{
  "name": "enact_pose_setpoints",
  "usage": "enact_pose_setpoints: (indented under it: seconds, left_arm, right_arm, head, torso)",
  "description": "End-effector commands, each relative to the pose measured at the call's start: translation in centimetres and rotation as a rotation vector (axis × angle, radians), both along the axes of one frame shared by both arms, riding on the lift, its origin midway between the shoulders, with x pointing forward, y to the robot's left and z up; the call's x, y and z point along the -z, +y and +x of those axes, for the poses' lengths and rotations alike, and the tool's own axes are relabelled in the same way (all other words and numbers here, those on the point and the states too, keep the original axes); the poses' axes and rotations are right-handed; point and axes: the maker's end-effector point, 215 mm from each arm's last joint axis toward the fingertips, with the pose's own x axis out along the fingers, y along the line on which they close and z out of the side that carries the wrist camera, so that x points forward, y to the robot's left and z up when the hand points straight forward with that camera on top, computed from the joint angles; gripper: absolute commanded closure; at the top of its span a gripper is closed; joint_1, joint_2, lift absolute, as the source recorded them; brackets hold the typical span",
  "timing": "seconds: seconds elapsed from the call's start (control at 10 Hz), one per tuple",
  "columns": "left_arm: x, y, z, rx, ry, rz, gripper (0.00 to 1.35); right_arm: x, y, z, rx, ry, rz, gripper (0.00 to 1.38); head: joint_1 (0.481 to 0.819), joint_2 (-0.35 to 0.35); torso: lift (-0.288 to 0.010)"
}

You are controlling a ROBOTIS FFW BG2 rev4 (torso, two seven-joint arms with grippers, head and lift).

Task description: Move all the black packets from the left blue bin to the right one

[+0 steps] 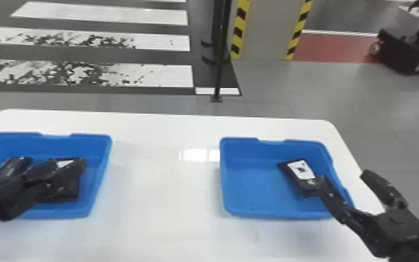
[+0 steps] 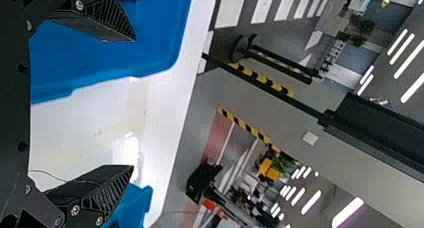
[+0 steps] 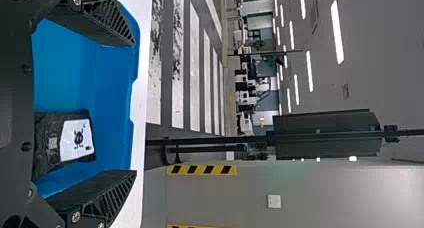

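In the head view, my left gripper (image 1: pixel 54 161) is open above the left blue bin (image 1: pixel 103 167), partly covering black packets (image 1: pixel 66 190) in that bin. The left wrist view has the open left gripper (image 2: pixel 134 103) with nothing between its fingers and the left bin's blue rim (image 2: pixel 172 63) beyond. My right gripper (image 1: pixel 343 177) stands open at the right blue bin's (image 1: pixel 223 174) right side. One black packet (image 1: pixel 297 174) with a white label lies in that bin, near one finger. In the right wrist view, the open right gripper (image 3: pixel 135 108) has the labelled packet (image 3: pixel 50 143) below it.
The white table (image 1: pixel 163 195) carries both bins, with a wide stretch of tabletop between them. Beyond its far edge stand a thin black pole (image 1: pixel 219 69) and a column with yellow-black striped edges (image 1: pixel 264 31). A dark wheeled base (image 1: pixel 407 52) is on the floor at the far right.
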Motion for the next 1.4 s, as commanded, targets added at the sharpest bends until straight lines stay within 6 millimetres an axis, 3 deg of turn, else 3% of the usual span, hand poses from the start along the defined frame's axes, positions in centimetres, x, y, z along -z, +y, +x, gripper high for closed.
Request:
enact_pose_setpoints:
  seconds: [0.0, 0.3, 0.5, 0.7, 0.8, 1.0, 1.1, 1.3]
  left_arm:
    - [1.9, 2.7, 0.0, -0.055, 0.089, 0.072, 0.18]
    - [2.9, 10.4, 0.2, -0.222, 0.193, 0.216, 0.18]
    - [4.2, 12.9, 0.3, -0.269, 0.269, 0.237, 0.18]
    - [5.9, 11.8, 1.2, -0.237, 0.328, 0.227, 0.18]
    - [6.6, 11.8, 1.5, -0.240, 0.356, 0.236, 0.18]
    - [8.4, 10.0, 2.5, -0.194, 0.402, 0.226, 0.21]
    - [9.4, 9.8, 2.5, -0.189, 0.437, 0.226, 0.37]
    - [10.3, 9.8, 2.7, -0.177, 0.462, 0.257, 0.95]
  right_arm:
    - [0.6, 2.2, -1.7, -0.033, 0.026, 0.038, 0.13]
    - [3.1, 4.1, -3.4, -0.063, 0.105, 0.095, 0.13]
    - [3.5, 4.3, -3.6, -0.068, 0.120, 0.107, 0.14]
    - [3.6, 4.3, -3.6, -0.068, 0.123, 0.113, 0.14]
    - [3.9, 4.3, -3.5, -0.070, 0.129, 0.119, 0.15]
    - [4.1, 4.5, -3.4, -0.077, 0.131, 0.130, 0.15]
    - [4.4, 4.5, -3.4, -0.077, 0.138, 0.142, 0.15]
    - [4.8, 4.6, -3.5, -0.077, 0.147, 0.149, 0.16]
  head:
    - [0.695, -0.060]
    - [0.695, 0.085]
    - [0.695, 0.153]
    - [0.695, 0.186]
    - [0.695, 0.180]
    - [0.695, 0.172]
    - [0.695, 0.160]
    - [0.695, 0.146]
  torso:
    - [-0.150]
    - [-0.150]
    - [-0.150]
    - [-0.150]
    - [-0.150]
    - [-0.150]
    - [-0.150]
    - [-0.150]
